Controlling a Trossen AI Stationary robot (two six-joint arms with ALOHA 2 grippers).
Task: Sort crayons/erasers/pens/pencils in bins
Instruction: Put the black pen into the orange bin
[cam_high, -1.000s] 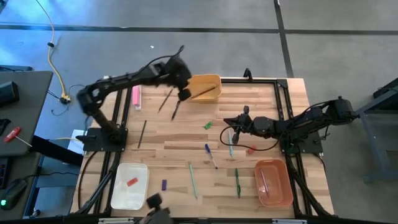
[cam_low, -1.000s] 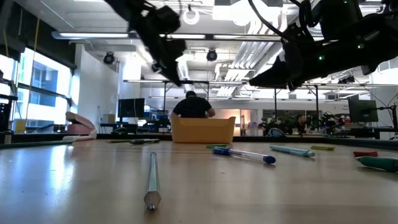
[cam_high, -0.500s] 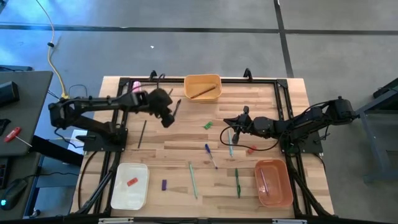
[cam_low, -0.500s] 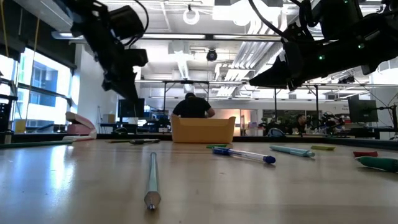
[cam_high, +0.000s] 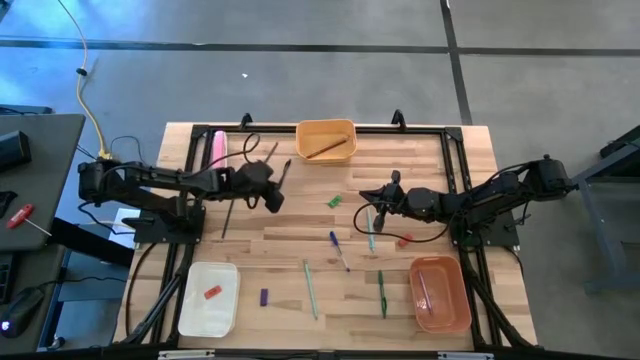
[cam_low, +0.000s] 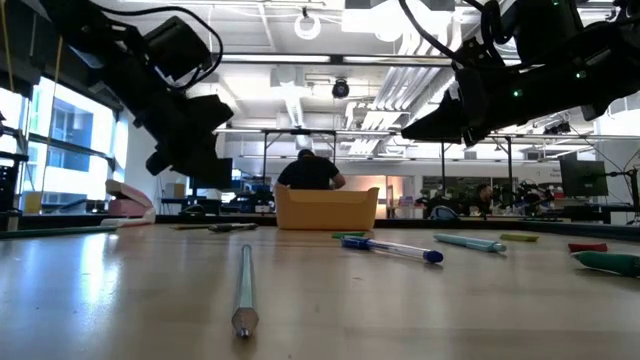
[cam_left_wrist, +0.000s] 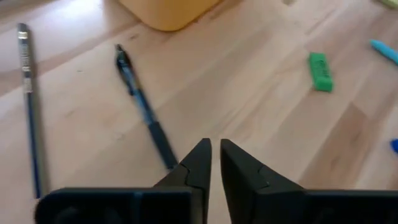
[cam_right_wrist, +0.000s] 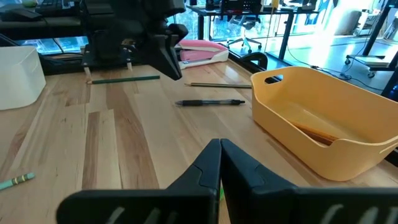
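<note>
Dark pen (cam_left_wrist: 144, 109): flat on the surface, at eleven o'clock from my left hand (cam_left_wrist: 215, 155), whose fingers stand a narrow slit apart, holding nothing. Yellow bin (cam_high: 326, 140): at twelve o'clock on the surface, one pencil (cam_high: 327, 148) inside. Green eraser (cam_left_wrist: 319, 63): at two o'clock. My right hand (cam_right_wrist: 219, 157): closed, empty, above mid-surface.

Overhead view straight down on table (cam_high: 250, 240), low view level across it (both show yellow-orange bin (cam_high: 326, 140)), wrist views close.
</note>
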